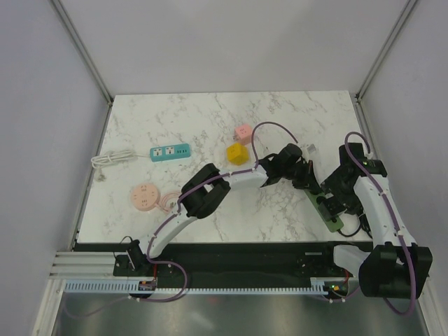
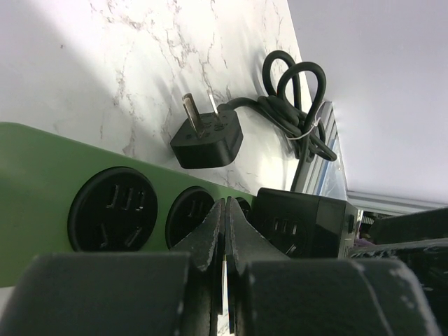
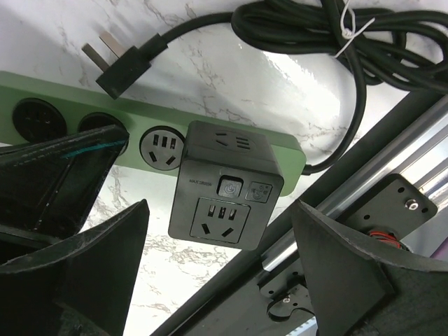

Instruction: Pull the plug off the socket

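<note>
"Where's the plug?"

"That black cube plug (image 3: 224, 185) is seated in the green power strip (image 3: 63, 91), at about four o'clock on the marble table (image 1: 210, 119), close to the front edge."

"And the right gripper (image 3: 218, 210)?"

"Fingers spread wide, one at eleven o'clock of the cube and one at four, both apart from it."

"The left one?"

"The left gripper (image 2: 225, 210) has its fingers pressed together, tips over the strip's sockets. I can't tell if they touch it."

"What's beside it?"

"A loose black plug (image 3: 122, 70) lies at one o'clock of the cube, prongs bare, with its tied cord (image 3: 336, 35) at four o'clock."
</note>
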`<control>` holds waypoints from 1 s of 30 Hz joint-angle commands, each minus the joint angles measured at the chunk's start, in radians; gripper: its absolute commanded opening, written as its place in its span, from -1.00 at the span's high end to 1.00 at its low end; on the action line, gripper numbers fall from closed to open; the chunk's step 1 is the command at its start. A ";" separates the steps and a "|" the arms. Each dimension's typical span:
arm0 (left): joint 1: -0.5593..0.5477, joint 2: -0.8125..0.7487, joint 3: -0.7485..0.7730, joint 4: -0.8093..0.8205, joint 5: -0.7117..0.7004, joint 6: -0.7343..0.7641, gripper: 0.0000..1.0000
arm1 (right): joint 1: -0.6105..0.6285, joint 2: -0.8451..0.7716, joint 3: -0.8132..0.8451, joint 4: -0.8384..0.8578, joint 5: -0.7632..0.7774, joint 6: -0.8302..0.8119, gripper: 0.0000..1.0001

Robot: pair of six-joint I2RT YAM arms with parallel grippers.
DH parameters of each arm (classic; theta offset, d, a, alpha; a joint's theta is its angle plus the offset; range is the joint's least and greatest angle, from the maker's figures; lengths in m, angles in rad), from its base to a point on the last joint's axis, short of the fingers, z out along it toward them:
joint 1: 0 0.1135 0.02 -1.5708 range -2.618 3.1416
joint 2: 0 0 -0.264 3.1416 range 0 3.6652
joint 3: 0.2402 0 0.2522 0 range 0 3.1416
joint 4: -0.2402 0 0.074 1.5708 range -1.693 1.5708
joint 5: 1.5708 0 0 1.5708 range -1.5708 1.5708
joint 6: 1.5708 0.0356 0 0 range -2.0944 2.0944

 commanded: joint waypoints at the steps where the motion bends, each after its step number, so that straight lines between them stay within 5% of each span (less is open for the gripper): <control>1: -0.010 0.024 0.045 -0.051 -0.020 0.036 0.95 | -0.001 -0.017 -0.026 -0.026 -0.035 0.034 -0.82; 20: -0.010 0.023 0.036 -0.071 -0.026 0.035 0.95 | -0.009 0.044 -0.146 0.155 -0.026 0.071 -0.70; 26: -0.012 0.029 0.045 -0.079 -0.020 0.038 0.95 | -0.029 0.073 -0.139 0.170 -0.049 0.039 -0.50; 30: -0.012 0.026 0.039 -0.082 -0.022 0.042 0.95 | -0.030 0.092 -0.124 0.175 -0.087 0.022 -0.16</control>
